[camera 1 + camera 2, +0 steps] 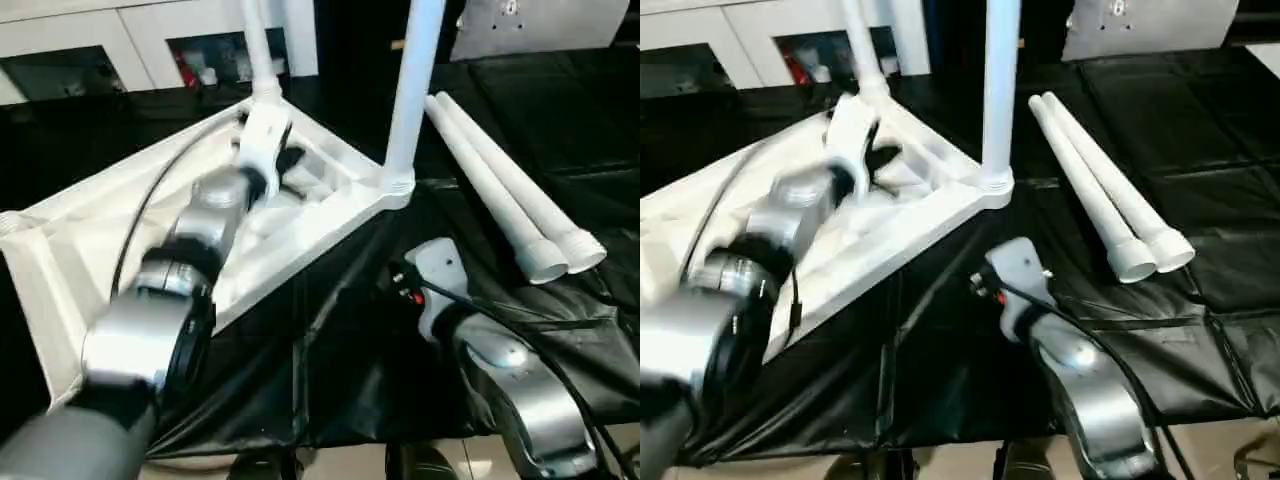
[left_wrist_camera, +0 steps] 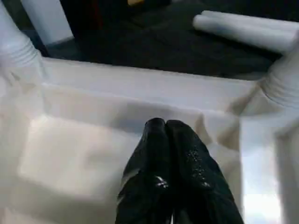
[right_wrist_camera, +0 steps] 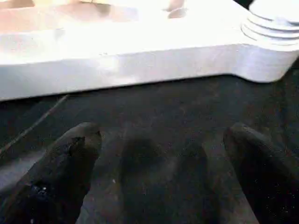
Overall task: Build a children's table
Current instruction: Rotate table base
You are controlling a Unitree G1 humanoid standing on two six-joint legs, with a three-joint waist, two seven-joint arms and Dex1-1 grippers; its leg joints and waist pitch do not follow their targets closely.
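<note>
Your tabletop (image 1: 300,225) lies ribs-up on the black-covered table (image 1: 560,130), two legs (image 1: 412,90) standing in its corner sockets, two loose legs (image 1: 500,190) just beside it. Left claw (image 2: 161,125) pressed together over the ribs. Right claw (image 3: 159,140) spread, empty, near the tabletop's edge.

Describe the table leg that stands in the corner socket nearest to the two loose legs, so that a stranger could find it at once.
Start at the white plastic rectangular table top, lying upside down on the black cloth. At its corner closest to the two loose white tube legs rises a long white tube leg. Unlike the loose legs it stands upright, and unlike the other upright leg it is at the nearer corner.
</note>
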